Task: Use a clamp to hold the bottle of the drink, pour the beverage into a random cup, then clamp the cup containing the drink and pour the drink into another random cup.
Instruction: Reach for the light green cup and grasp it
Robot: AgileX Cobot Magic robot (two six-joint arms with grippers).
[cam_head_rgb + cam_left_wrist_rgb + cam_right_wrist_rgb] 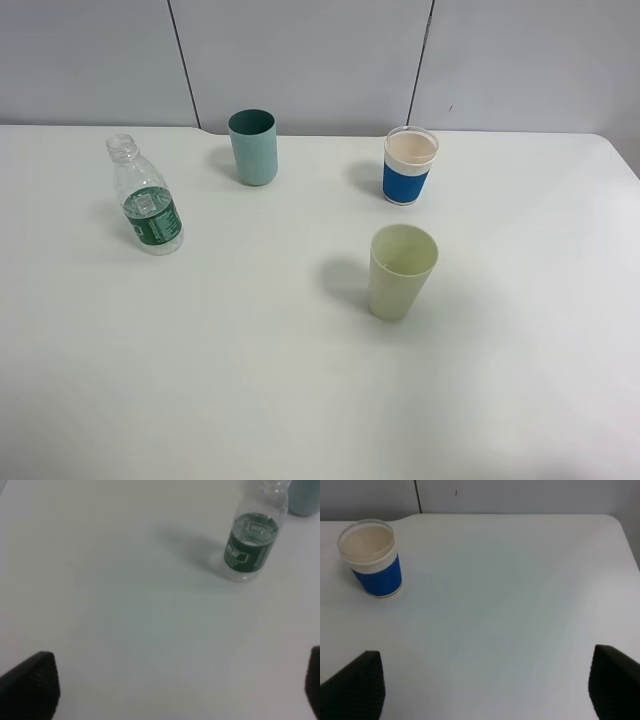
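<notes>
The capless clear bottle (148, 200) with a dark green label stands upright at the table's left, with clear liquid up to about the label; the left wrist view shows the bottle (252, 540) too. The pale yellow-green tumbler (400, 272) stands right of centre, and no liquid shows in it. The white cup with a blue band (410, 165) stands behind it and shows as the same cup (371, 560) in the right wrist view. My left gripper (172, 690) is open, well short of the bottle. My right gripper (485, 685) is open over bare table, apart from the banded cup. Neither arm shows in the high view.
A teal cup (253, 147) stands upright at the back, between the bottle and the banded cup; its edge (305, 497) shows beside the bottle in the left wrist view. The white table (250, 380) ends at a grey panelled wall (300, 50) behind.
</notes>
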